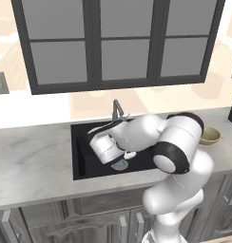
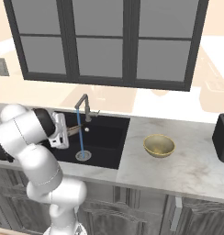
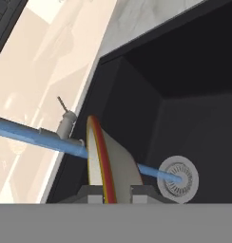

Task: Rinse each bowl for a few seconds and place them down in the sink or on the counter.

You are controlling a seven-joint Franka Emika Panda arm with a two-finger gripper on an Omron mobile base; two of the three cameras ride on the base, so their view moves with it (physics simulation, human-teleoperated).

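Note:
In the hand view the shallow bowl [image 3: 110, 163] with the tan-orange rim and cream inside stands edge-on between my fingertips, and my gripper [image 3: 113, 193] is shut on its rim. The bowl hangs over the black sink [image 3: 184, 118], in the path of the blue water stream [image 3: 51, 141]. From the right base view the gripper [image 2: 70, 131] holds the bowl [image 2: 76, 129] beside the stream, above the drain [image 2: 83, 156]. The deeper olive-yellow bowl [image 2: 159, 146] sits upright on the counter [image 2: 187, 170] right of the sink, also seen as the bowl [image 1: 209, 136].
The grey faucet [image 2: 84, 103] stands at the sink's back edge with water running. A black appliance [image 2: 222, 137] stands at the counter's far right. A dark-framed wall cabinet hangs above. My arm [image 1: 175, 147] reaches over the sink.

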